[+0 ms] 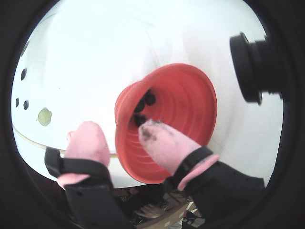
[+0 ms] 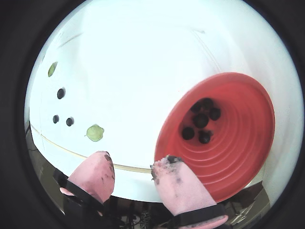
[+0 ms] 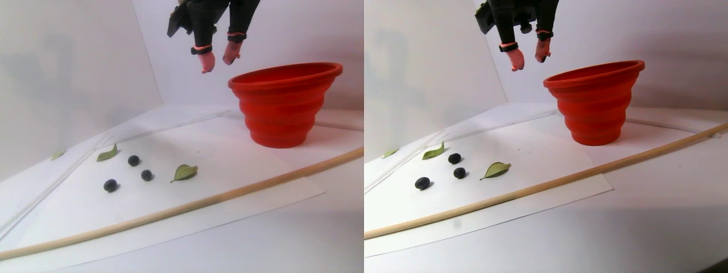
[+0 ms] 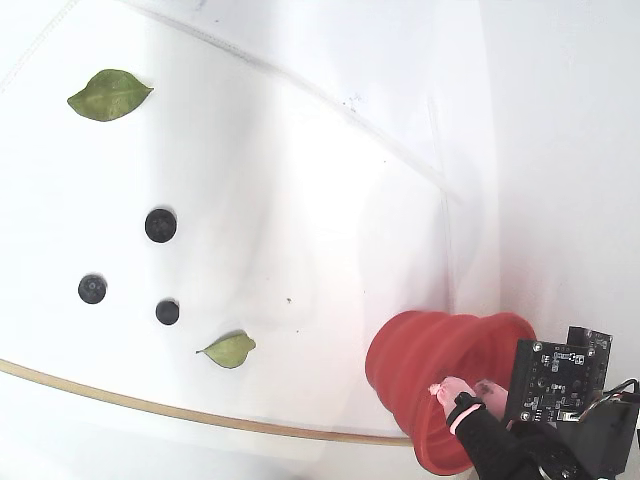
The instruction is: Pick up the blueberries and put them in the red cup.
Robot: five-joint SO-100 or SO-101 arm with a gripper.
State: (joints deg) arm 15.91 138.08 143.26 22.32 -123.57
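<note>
Pink pincer (image 3: 216, 60) hangs empty and spread just over the cup's (image 3: 282, 108) left rim so berries (image 2: 200, 120) drop inside.

Black arm; smudged pink-tipped fingers (image 2: 178, 183); exposed circuit board (image 4: 548, 382)

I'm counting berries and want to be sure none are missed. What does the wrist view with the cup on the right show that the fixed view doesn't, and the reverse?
Only the wrist view looks into the red cup, showing six blueberries at its bottom, plus the open gripper with its stained pink fingertips. Only the fixed view shows the circuit board on the arm and the cup's ribbed outer wall. Both show three loose berries, two green leaves and the wooden strip.
</note>
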